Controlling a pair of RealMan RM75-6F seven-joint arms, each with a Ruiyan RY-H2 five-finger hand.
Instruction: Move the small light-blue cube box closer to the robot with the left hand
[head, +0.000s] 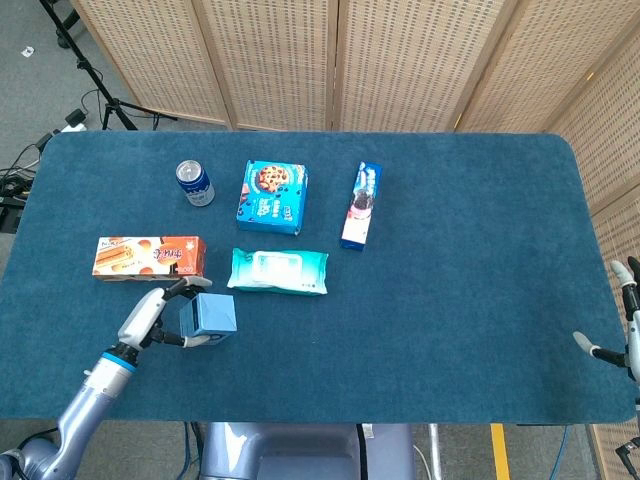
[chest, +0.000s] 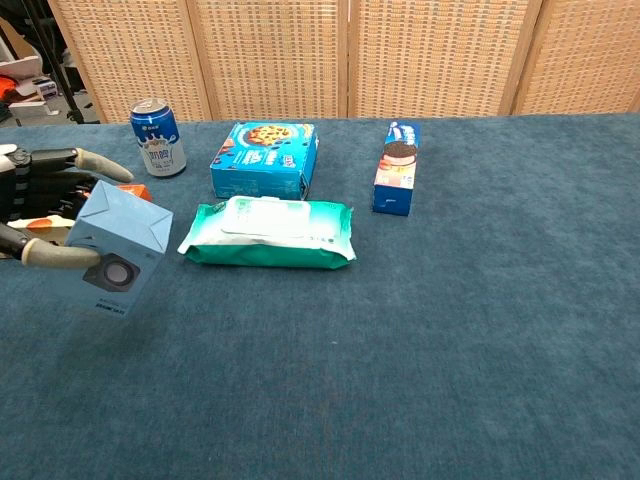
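My left hand (head: 150, 319) (chest: 40, 215) grips the small light-blue cube box (head: 209, 317) (chest: 113, 248) and holds it tilted above the blue table (head: 450, 280), near the front left edge. In the chest view the box shows a dark round mark on its near face, with the thumb on that face and the fingers behind. My right hand (head: 618, 318) shows only at the far right edge of the head view, off the table, fingers apart and holding nothing.
Behind the box lie an orange biscuit box (head: 150, 256), a green wet-wipes pack (head: 278, 271) (chest: 268, 232), a blue cookie box (head: 272, 196) (chest: 265, 159), a blue can (head: 195, 183) (chest: 158, 137) and a slim cookie box (head: 361, 204) (chest: 398, 167). Folding screens stand behind the table.
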